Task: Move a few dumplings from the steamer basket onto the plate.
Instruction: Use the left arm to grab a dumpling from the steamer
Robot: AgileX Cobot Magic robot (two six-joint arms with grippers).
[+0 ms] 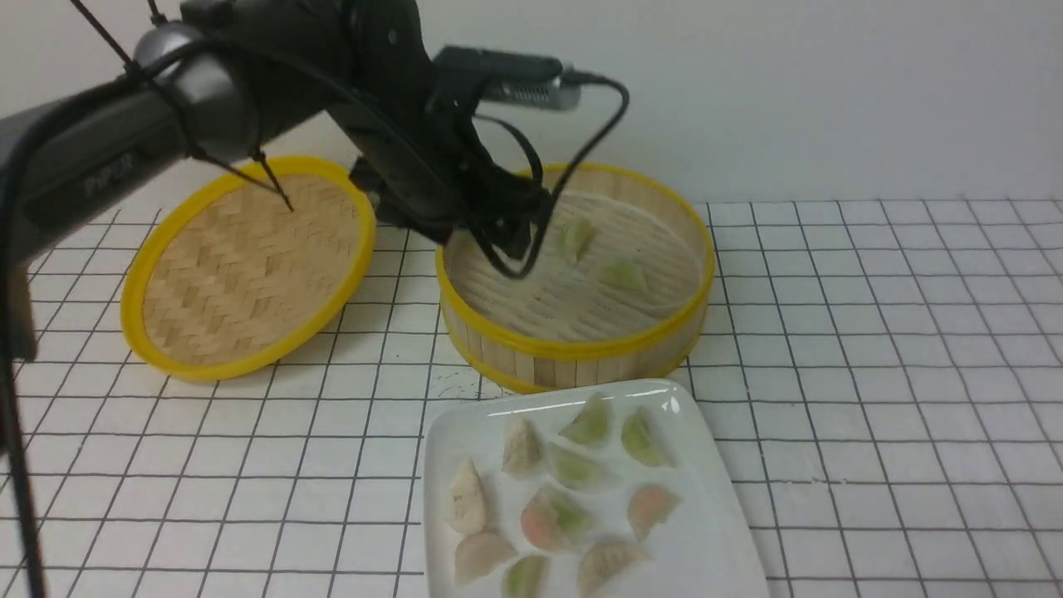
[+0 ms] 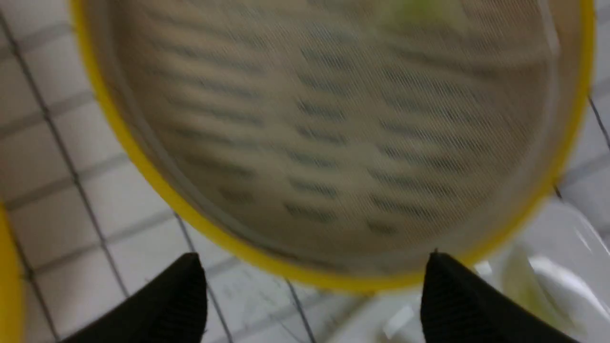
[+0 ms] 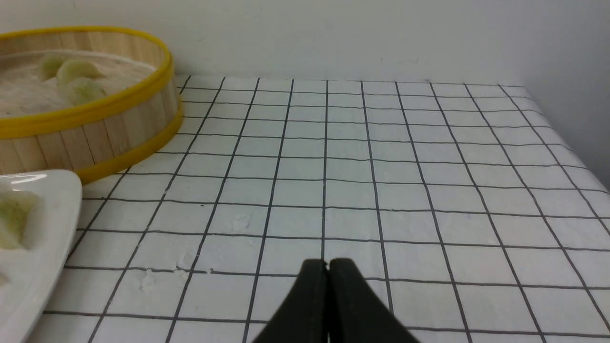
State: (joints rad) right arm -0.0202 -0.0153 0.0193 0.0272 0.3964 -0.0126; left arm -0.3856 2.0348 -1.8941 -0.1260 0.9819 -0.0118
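The steamer basket (image 1: pixel 573 365) stands at the table's middle, with two pale green dumplings (image 1: pixel 623 274) on its ridged floor. The white plate (image 1: pixel 710 540) in front of it holds several dumplings (image 1: pixel 573 469), green, beige and pinkish. My left gripper (image 1: pixel 511 245) hangs over the basket's left half, open and empty. In the blurred left wrist view its fingertips (image 2: pixel 183 290) stand wide apart above the basket's near rim (image 2: pixel 267 264). My right gripper (image 3: pixel 328 264) is shut and empty, low over the bare table to the right of the basket (image 3: pixel 119 128) and plate (image 3: pixel 57 214).
The shallow woven lid (image 1: pixel 249 266) with a yellow rim lies left of the basket, under my left arm. A white wall runs close behind the basket. The table's right edge (image 3: pixel 572 143) shows in the right wrist view.
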